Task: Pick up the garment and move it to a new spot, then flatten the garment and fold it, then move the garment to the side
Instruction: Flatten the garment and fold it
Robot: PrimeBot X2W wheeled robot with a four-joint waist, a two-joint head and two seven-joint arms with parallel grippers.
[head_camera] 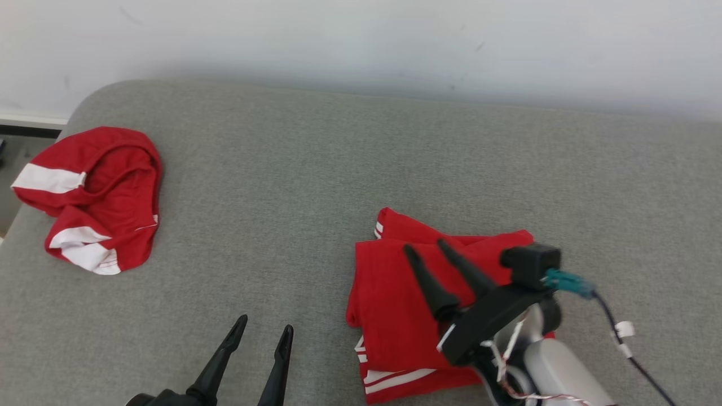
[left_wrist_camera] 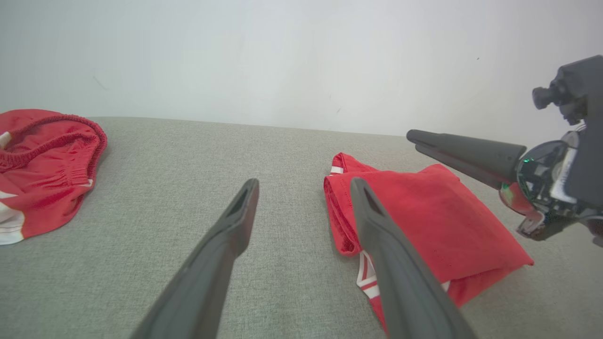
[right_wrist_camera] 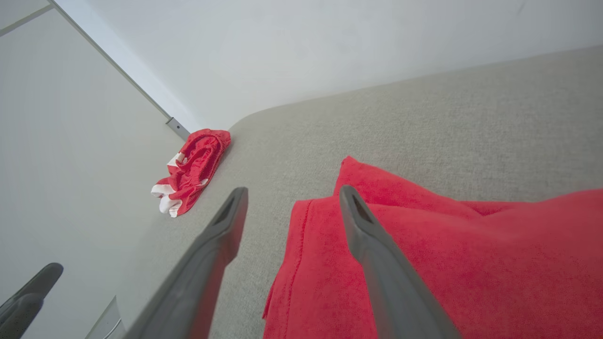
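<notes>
Left jaws hang open and empty, low over the grey cushion (head_camera: 271, 186). Right jaws, spread wide too, hover above the folded red garment (head_camera: 395, 304), gripping nothing. Crumpled red shorts (head_camera: 96, 192) lie well off left.

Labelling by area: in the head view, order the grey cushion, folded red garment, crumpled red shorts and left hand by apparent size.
1. grey cushion
2. folded red garment, though partly hidden
3. crumpled red shorts
4. left hand
</notes>
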